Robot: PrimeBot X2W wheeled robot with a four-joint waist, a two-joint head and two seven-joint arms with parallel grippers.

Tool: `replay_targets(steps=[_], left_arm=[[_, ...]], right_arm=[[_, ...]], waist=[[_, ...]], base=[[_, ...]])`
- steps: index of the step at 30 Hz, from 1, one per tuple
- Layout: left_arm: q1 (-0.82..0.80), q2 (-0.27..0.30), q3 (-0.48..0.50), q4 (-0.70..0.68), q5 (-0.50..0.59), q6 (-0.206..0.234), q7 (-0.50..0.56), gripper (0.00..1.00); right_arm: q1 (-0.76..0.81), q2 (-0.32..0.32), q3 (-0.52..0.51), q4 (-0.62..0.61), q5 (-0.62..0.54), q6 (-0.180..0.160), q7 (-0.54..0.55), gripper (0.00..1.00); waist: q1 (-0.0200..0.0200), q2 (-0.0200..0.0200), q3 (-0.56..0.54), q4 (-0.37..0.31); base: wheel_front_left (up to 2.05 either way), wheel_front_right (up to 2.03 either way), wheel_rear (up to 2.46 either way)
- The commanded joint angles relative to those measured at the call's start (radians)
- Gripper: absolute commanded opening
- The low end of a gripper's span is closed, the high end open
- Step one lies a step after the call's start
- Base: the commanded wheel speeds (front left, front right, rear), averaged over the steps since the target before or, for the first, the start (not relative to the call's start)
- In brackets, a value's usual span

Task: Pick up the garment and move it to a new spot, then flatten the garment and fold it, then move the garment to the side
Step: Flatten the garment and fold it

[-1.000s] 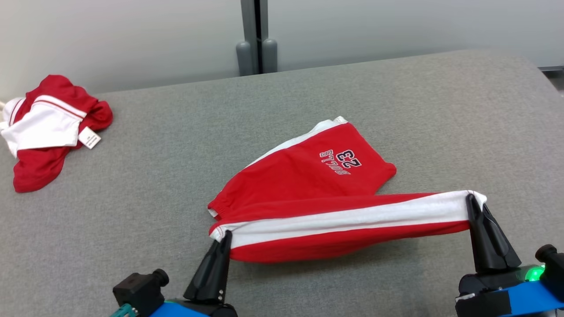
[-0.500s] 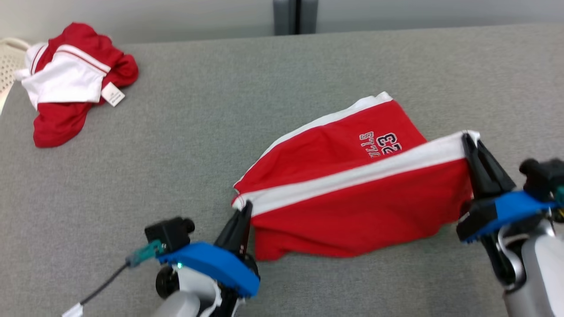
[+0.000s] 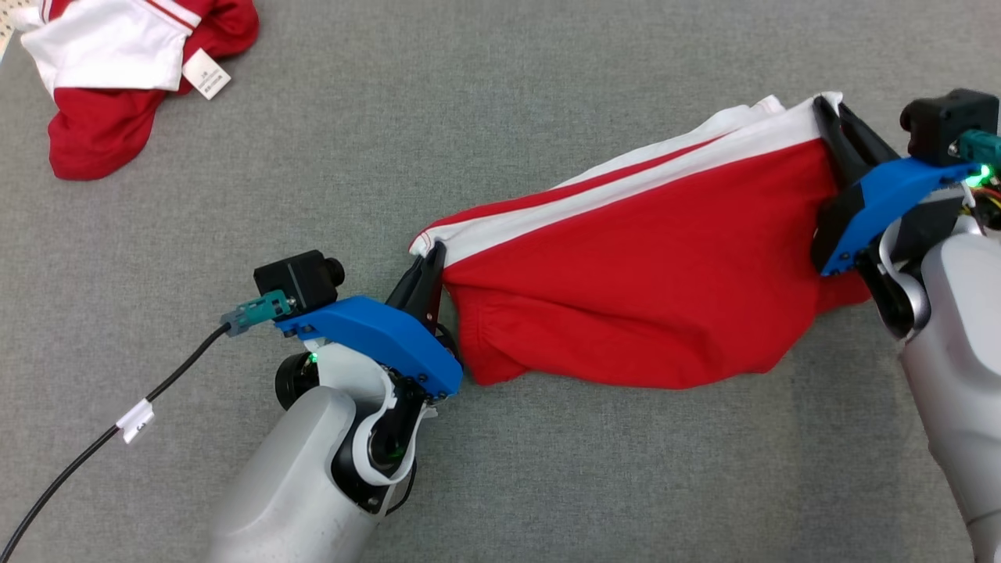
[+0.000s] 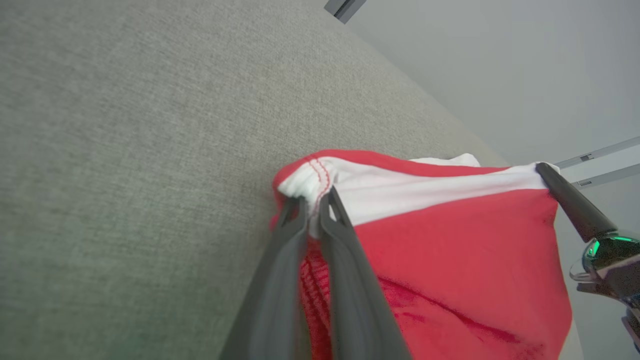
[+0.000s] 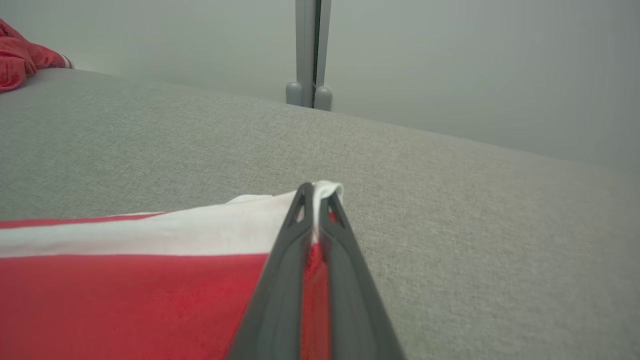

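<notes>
The garment (image 3: 641, 289) is a pair of red shorts with a white side stripe, stretched between my two grippers above the grey surface. My left gripper (image 3: 432, 254) is shut on its left white-edged corner, also seen close up in the left wrist view, where the left gripper (image 4: 312, 200) pinches the stitched hem of the garment (image 4: 450, 280). My right gripper (image 3: 827, 105) is shut on the opposite corner; in the right wrist view the right gripper (image 5: 315, 192) clamps the white edge of the garment (image 5: 125, 295). The cloth sags below the stripe.
A second red-and-white garment (image 3: 117, 70) with a white tag lies crumpled at the far left corner of the grey padded surface (image 3: 469, 94). A black cable (image 3: 94, 453) trails from my left wrist. A grey post (image 5: 310, 55) stands behind the surface.
The head camera has tilted down and the scene shifted. Both grippers have carried the garment's striped edge over and down, so the printed half is now covered by hanging red cloth.
</notes>
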Motion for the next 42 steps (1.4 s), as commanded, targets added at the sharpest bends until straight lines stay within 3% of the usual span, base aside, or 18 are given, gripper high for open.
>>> replay_targets(steps=[1, 7, 8, 9, 10, 11, 16, 26, 35, 42], left_arm=[[-0.023, -0.003, 0.0, 0.019, 0.005, -0.001, 0.0, 0.0], [-0.047, -0.016, -0.015, 0.038, 0.015, -0.011, -0.006, 0.0], [-0.049, -0.017, -0.016, 0.035, 0.02, -0.013, -0.012, 0.31], [-0.051, -0.016, -0.019, 0.031, 0.027, -0.016, -0.02, 0.74], [-0.053, -0.015, -0.024, 0.025, 0.032, -0.021, -0.023, 1.0], [-0.055, -0.013, -0.035, 0.01, 0.038, -0.041, -0.032, 1.0], [-0.03, 0.033, -0.067, -0.024, 0.123, -0.042, -0.097, 1.0], [0.059, 0.128, -0.097, -0.104, 0.222, 0.001, -0.173, 1.0], [0.117, 0.161, -0.081, -0.095, 0.253, 0.039, -0.228, 1.0], [0.142, 0.174, -0.052, -0.076, 0.254, 0.045, -0.251, 1.0]], right_arm=[[-0.057, -0.008, 0.016, 0.057, 0.009, 0.0, -0.016, 0.0], [-0.149, -0.002, 0.062, 0.201, 0.027, 0.0, -0.058, 0.0], [-0.162, -0.002, 0.068, 0.218, 0.03, 0.0, -0.07, 0.15], [-0.171, -0.002, 0.071, 0.238, 0.035, 0.0, -0.079, 0.42], [-0.179, -0.001, 0.076, 0.257, 0.039, 0.0, -0.087, 0.98], [-0.188, 0.0, 0.081, 0.273, 0.041, 0.0, -0.096, 1.0], [-0.212, 0.01, 0.118, 0.341, 0.066, 0.0, -0.124, 1.0], [-0.177, -0.041, 0.207, 0.401, 0.134, 0.0, -0.14, 1.0], [-0.084, -0.105, 0.3, 0.411, 0.245, 0.0, -0.022, 1.0], [-0.037, -0.159, 0.354, 0.382, 0.34, 0.0, 0.085, 1.0]], waist=[[-0.0003, -0.0003, 0.019, 0.011], [-0.0003, -0.0003, 0.03, 0.015], [-0.0003, -0.0003, 0.03, 0.016], [-0.0003, -0.0003, 0.029, 0.017], [-0.0003, -0.0003, 0.027, 0.018], [-0.0003, -0.0003, 0.025, 0.019], [-0.0003, -0.0003, 0.0, 0.019], [-0.0003, -0.0003, -0.101, 0.026], [-0.0003, -0.0003, -0.202, 0.047], [-0.0003, -0.0003, -0.189, 0.087]], base=[[0.0, 0.0, 0.0], [0.0, 0.0, 0.0], [0.0, 0.0, 0.0], [0.0, 0.0, 0.0], [0.0, 0.0, 0.0], [0.0, 0.0, 0.0], [0.0, 0.0, 0.0], [0.0, 0.0, 0.0], [0.0, 0.0, 0.0], [0.0, 0.0, 0.0]])
